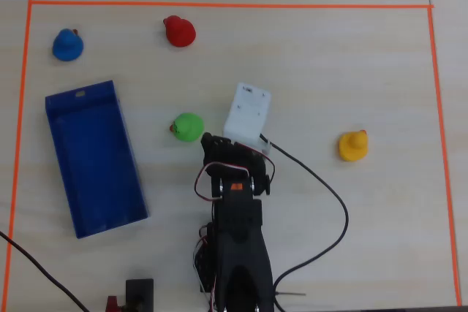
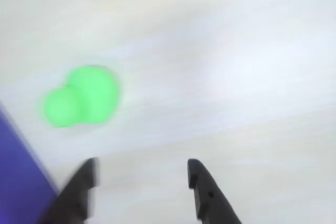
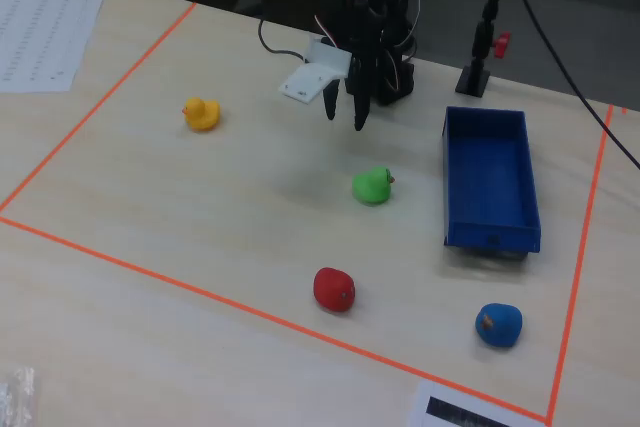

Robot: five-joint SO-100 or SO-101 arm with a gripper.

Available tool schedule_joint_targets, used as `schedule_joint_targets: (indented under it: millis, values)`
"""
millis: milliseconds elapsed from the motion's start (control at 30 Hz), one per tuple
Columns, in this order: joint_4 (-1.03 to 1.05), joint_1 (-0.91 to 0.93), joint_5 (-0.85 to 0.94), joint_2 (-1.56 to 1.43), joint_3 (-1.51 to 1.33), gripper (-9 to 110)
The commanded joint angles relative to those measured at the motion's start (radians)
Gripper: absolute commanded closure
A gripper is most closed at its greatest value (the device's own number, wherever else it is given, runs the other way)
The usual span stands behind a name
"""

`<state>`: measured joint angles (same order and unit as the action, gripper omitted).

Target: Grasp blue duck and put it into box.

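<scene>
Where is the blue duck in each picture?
Overhead view: the blue duck sits at the upper left, above the box.
Wrist view: the blue duck is not in it; only the green duck and an edge of the box show.
Fixed view: the blue duck sits at the lower right, below the box.
Shared landmark: the box.

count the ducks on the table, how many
4, none seemingly hidden. In the overhead view: blue duck at upper left above the box, red duck at top centre, green duck beside the gripper, yellow duck at right.
</scene>
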<state>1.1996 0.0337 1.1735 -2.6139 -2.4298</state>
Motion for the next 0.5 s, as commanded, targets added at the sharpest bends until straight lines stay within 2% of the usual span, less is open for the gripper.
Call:
schedule_joint_targets:
  millis: [0,133,233,467]
  values:
    - [0.097,-0.126,-0.072,0.348,0.577,69]
    - [0.112,-0.291,-0.164,0.604,0.836,66]
    - [0.029,-0.382,-0.221,0.770,0.968,66]
    - [-0.084,-0.512,-0.235,1.115,1.262,66]
